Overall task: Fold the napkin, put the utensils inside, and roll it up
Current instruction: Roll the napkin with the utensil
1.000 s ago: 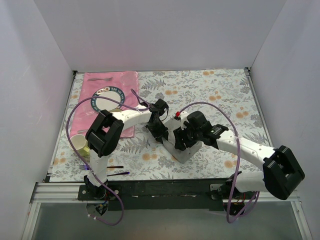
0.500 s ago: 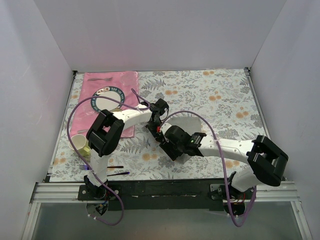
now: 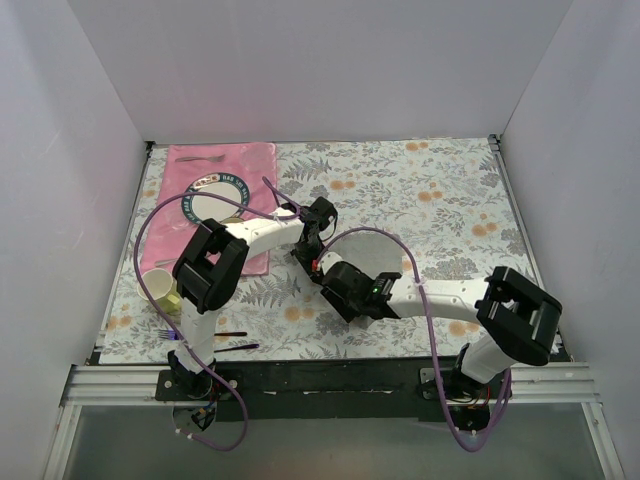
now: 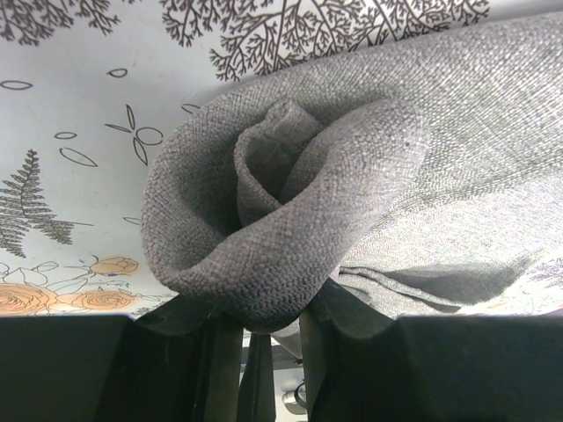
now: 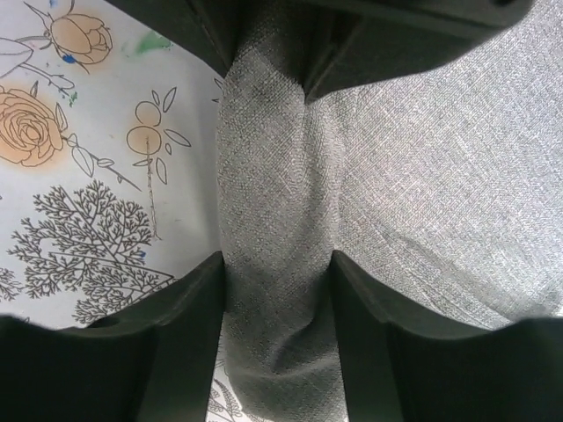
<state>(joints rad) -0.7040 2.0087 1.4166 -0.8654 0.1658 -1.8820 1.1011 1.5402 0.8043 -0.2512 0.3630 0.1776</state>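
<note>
Grey woven cloth, large and plain: the napkin, lying mid-counter and part rolled. The floral-print counter shows beneath and around it.

Left tool: pressed onto one end of the roll, pinching the bunched cloth. The spiral of layers faces its camera end-on.

Right tool: astride the roll further along, pads against both flanks, cloth filling the gap. It reads as a pinch; light or firm I cannot tell.

Utensils: some visible by the left arm, away from the cloth. Whether any sit in the core cannot be told.

Step in hand, as I judge it: rolling up, roughly midway. A wide loose flap lies flat beside the roll.

To do it well:
- Turn both ends together toward the flap at the same rate, so the tube neither twists nor cones.
- Hold a slight pull along the roll to keep the layers snug.
- Regrip one tool at a time, never both loose at once, or the spiral at the left end may spring open.
- Watch that the core does not slide out lengthwise.

Orientation: the long axis runs from the left tool to the right tool, diagonal on the counter, far-left to near-right in the top view. The open spiral end points toward the left tool. The unrolled flap spreads to the robot's right and away from the bases.
</note>
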